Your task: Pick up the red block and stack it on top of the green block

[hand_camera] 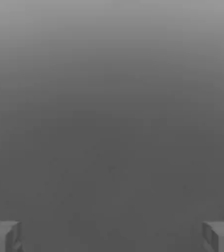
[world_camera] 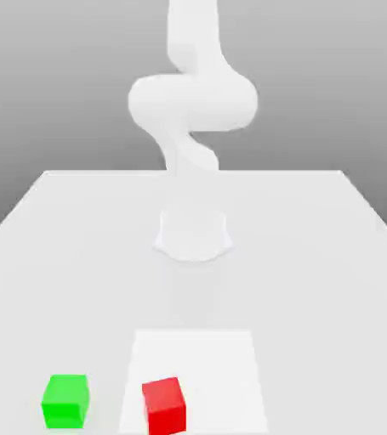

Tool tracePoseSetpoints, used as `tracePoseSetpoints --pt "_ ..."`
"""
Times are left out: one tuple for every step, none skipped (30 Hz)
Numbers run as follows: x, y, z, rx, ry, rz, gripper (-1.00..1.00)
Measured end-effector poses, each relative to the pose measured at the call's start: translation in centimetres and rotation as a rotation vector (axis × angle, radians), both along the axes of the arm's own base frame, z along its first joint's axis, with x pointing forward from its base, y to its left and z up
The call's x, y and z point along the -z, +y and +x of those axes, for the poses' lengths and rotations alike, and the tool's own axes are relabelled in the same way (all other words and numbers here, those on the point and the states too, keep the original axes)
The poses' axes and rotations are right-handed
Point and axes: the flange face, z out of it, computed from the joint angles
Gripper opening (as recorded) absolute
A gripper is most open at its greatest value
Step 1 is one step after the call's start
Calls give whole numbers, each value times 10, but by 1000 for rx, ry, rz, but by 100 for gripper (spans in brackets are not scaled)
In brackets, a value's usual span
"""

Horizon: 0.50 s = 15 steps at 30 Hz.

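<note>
Gripper (hand_camera: 112, 237) of the single robot arm: its two grey fingers stand wide apart at opposite edges of the hand view, with nothing between them but a plain grey gradient. In the exterior view, the smooth white jointed arm (world_camera: 193, 102) rises from its base on a broad, pale, flat surface (world_camera: 315, 280). A small matte bright-red cube (world_camera: 165, 408) rests upon a flat white rectangular patch (world_camera: 222, 374), near that patch's edge on the exterior view's left, and is turned slightly relative to it. A small matte bright-green cube (world_camera: 65, 402) rests on the surface, farther toward the exterior view's left. The two cubes are apart, with a gap between them.
</note>
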Motion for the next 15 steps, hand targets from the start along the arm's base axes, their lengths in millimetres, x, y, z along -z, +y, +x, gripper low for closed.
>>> tracePoseSetpoints --pt "17 -2 14 -13 30 -1 0" --pt "33 -4 26 -25 60 -2 0" --pt "50 -5 38 -36 89 -3 0" --pt "67 -6 49 -48 118 -4 0" --pt "84 -7 59 -59 146 -6 0" --pt "102 -9 68 -70 174 -8 0" --pt "119 -10 76 -80 203 -10 0" --pt "137 -10 84 -91 231 -12 0" --pt "156 -11 91 -101 259 -15 0" --pt "174 -12 97 -111 287 -18 0" --pt "193 -13 103 -120 314 -22 0" --pt "212 -14 108 -130 342 -26 0" --pt "231 -15 112 -139 370 -30 0" --pt "250 -16 115 -149 398 -34 0" --pt "269 -17 118 -158 426 -39 0"
